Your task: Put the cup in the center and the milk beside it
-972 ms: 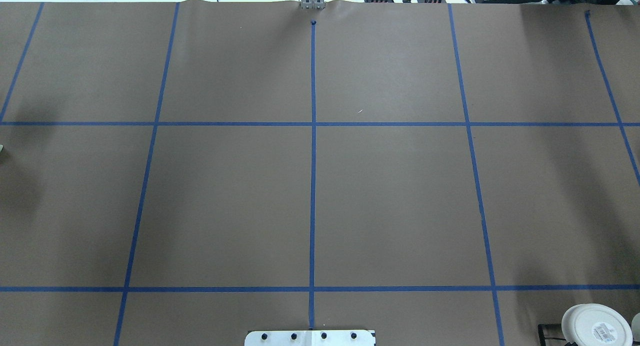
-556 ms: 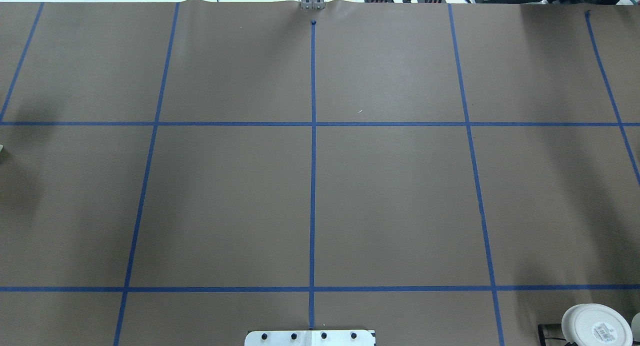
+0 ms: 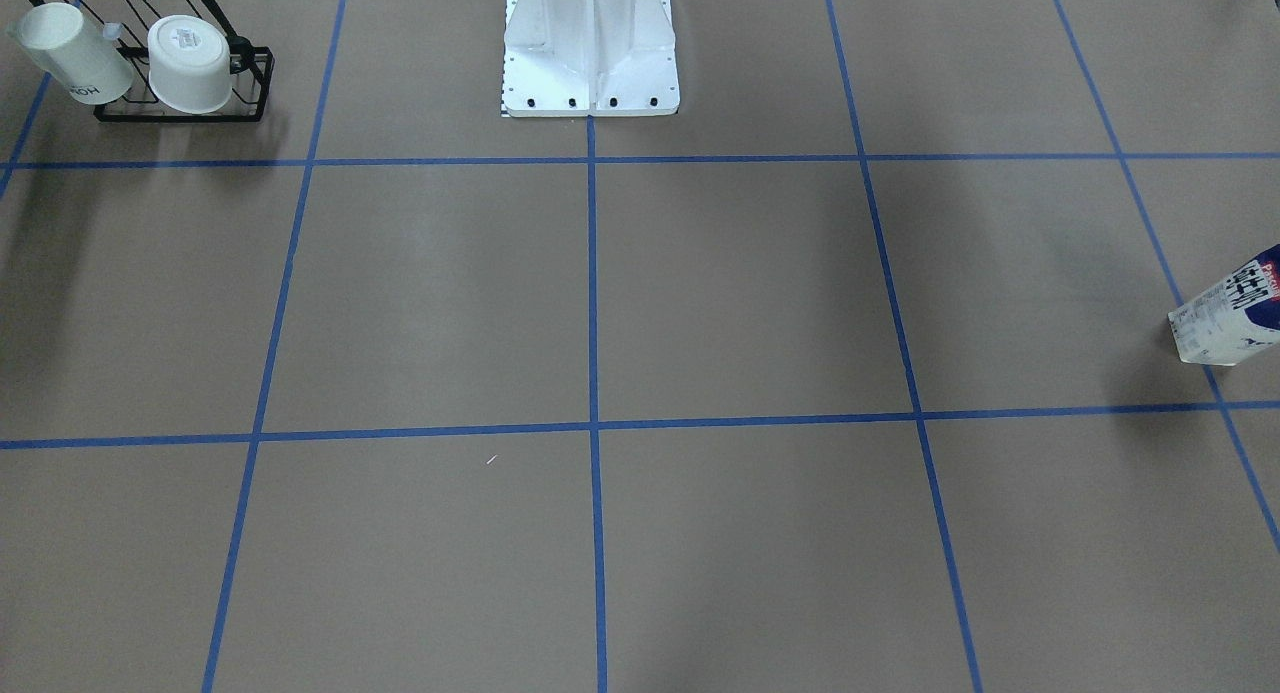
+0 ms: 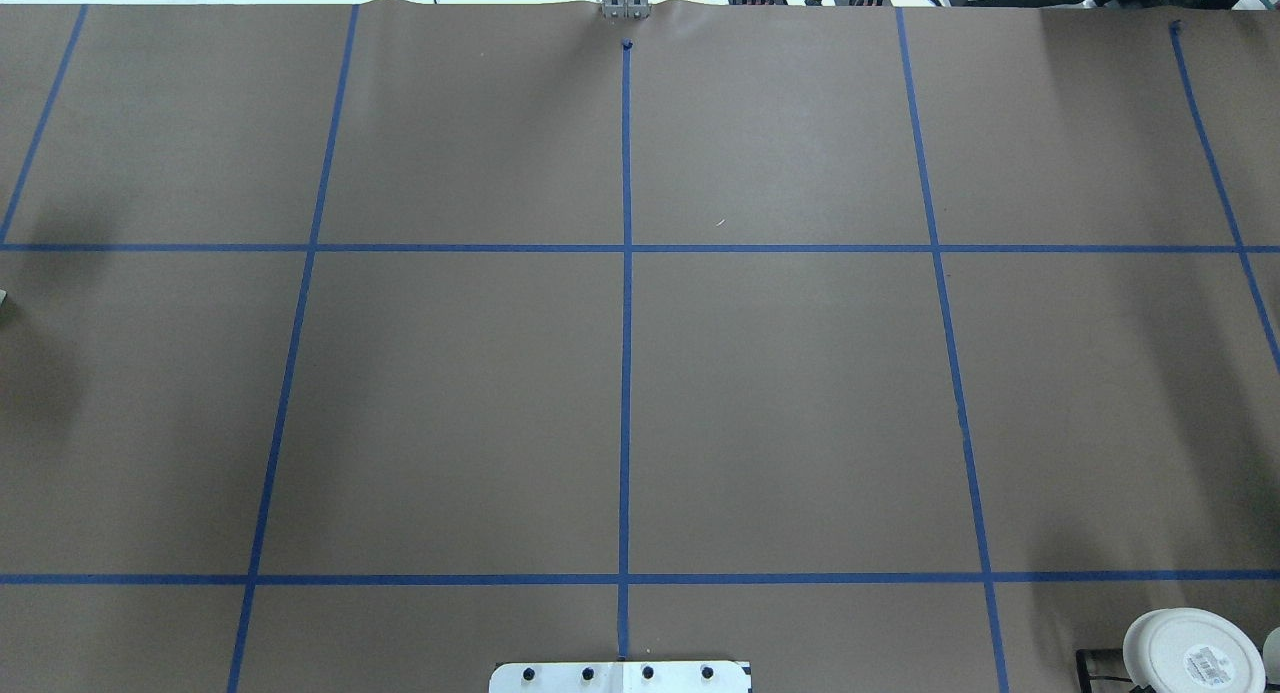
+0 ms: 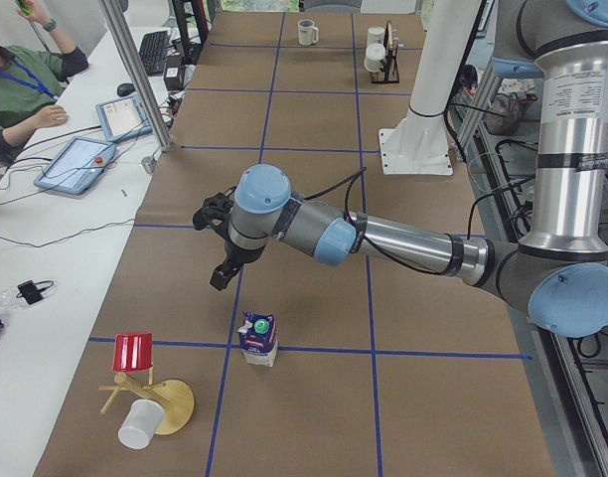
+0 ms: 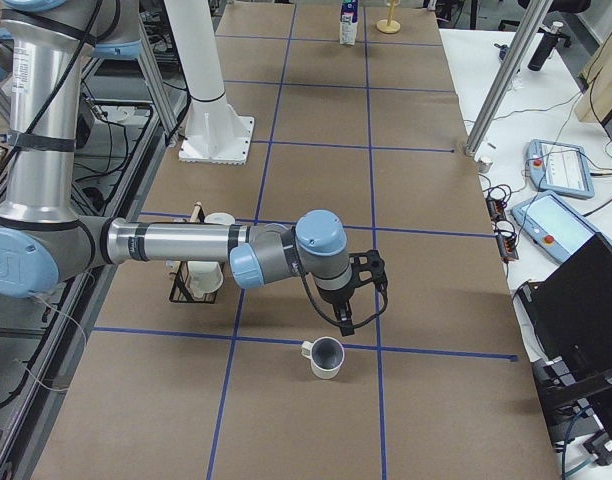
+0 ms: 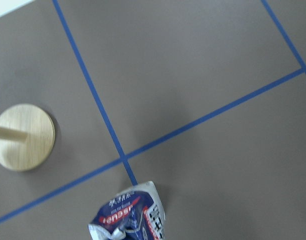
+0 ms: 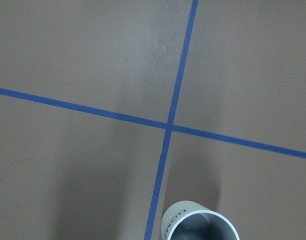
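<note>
The cup [image 6: 326, 357] is a small white mug with a grey inside, upright on the brown paper at the table's right end. It also shows at the bottom of the right wrist view [image 8: 200, 225]. My right gripper [image 6: 349, 320] hovers just above and beside it; it is open. The milk [image 5: 257, 338], a blue-and-white carton with a green cap, stands at the table's left end; it also shows in the left wrist view [image 7: 128, 217] and front view [image 3: 1230, 313]. My left gripper [image 5: 221, 275] hangs above it; it is open too. The center [image 4: 626, 413] holds nothing.
A black rack [image 3: 250, 68] with two white cups stands near the robot's base [image 3: 590, 53] on its right side. A wooden stand [image 5: 170, 402] with a red cup and a white cup stands beyond the milk. Operators' tablets lie along the far table edge.
</note>
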`<state>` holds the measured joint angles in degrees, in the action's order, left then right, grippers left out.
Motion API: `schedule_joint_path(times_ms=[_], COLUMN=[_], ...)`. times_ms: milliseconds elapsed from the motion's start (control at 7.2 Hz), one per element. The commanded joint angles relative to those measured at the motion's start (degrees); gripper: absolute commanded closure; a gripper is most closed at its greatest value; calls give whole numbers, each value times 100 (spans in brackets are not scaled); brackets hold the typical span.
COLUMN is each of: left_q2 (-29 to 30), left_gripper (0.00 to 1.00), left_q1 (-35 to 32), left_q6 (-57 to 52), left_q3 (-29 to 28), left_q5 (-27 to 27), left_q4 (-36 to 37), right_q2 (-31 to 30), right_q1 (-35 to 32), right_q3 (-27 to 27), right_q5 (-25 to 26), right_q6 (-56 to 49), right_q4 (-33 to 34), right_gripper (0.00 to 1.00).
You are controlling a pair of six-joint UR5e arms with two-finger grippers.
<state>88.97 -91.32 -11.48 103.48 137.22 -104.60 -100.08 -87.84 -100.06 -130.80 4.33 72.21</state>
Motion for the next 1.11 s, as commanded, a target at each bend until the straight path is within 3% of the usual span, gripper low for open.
schedule_joint_path(times_ms=[0, 278, 556, 694, 833, 972], left_q2=[-2, -28, 7, 15, -11, -37], left_gripper=[1, 1, 1, 1, 1, 1], left_q1=[0, 0, 9, 0, 0, 0], left_q6=[14, 23, 31, 31, 31, 40], left_q3=[23, 40, 32, 32, 14, -56], left_q5=[7, 7, -2, -2, -2, -2], left_q4=[-121, -315, -315, -315, -429, -612], right_q2=[-153, -292, -346, -363, -337, -337], right_q1=[632, 1294, 1401, 1393, 1401, 1401], right_q3=[31, 301, 584, 724, 882, 927], right_q5=[315, 625, 897, 898, 898, 915], right_q6=[1213, 1991, 1670, 1076, 1000, 956], right_q4=[-179, -1028, -1332, -1349, -1393, -1393], right_gripper=[3, 7, 25, 27, 38, 61])
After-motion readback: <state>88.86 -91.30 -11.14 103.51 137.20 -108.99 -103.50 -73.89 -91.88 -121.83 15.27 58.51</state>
